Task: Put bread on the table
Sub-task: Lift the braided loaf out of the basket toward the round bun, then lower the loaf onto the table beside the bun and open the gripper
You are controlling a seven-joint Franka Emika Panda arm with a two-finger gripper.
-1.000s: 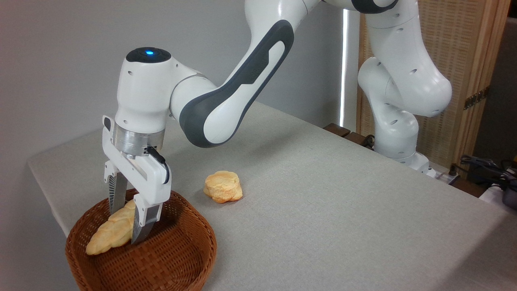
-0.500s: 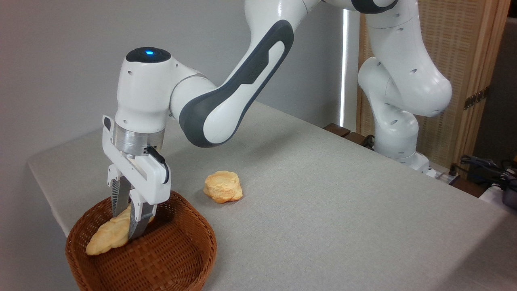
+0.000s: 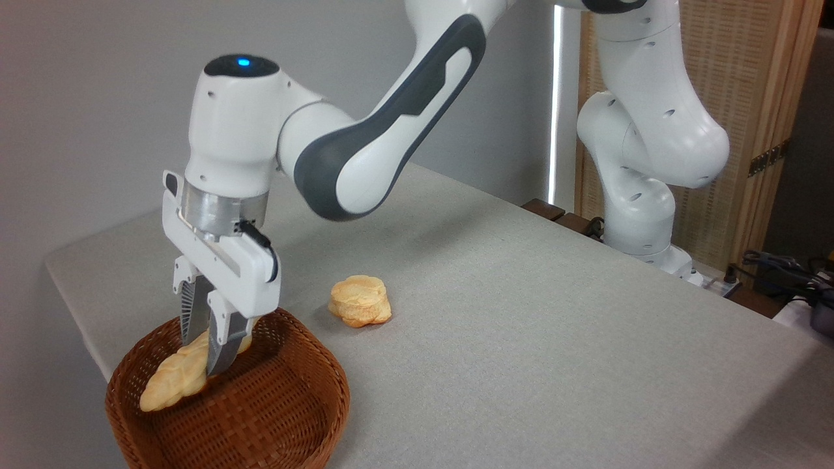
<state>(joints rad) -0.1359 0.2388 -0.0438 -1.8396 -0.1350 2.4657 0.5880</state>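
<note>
**Bread gripped inside the basket, lower left of the frame**

Bread (image 3: 171, 381), a long braided loaf tapered at its ends, was seen in the lower left of the frame, inside the brown woven basket (image 3: 287, 404). Its golden top faced upward and its pale lower tip pointed down toward the left wall of the basket, so that the loaf lay tilted, the right end higher than the left. Whether the low end touched the basket floor could not be told.

The gripper (image 3: 205, 355) was pointed downward over the left part of the basket, and its two fingers were closed against the upper right portion of the loaf, one on each side, with the nearer finger (image 3: 225, 345) covering part of the bread. The loaf was thus clamped between them. The gripper's white body was seen just above the basket rim, beneath the arm's wrist, on which a blue light (image 3: 242, 62) was lit.

On the table (image 3: 521, 312), covered in light grey cloth, a small round, lumpy bun (image 3: 359, 301) was seen just right of centre-left, apart from the basket and to its upper right. The arm's base (image 3: 642, 228) stood at the far right edge of the table, in front of a wooden screen (image 3: 736, 117).
</note>
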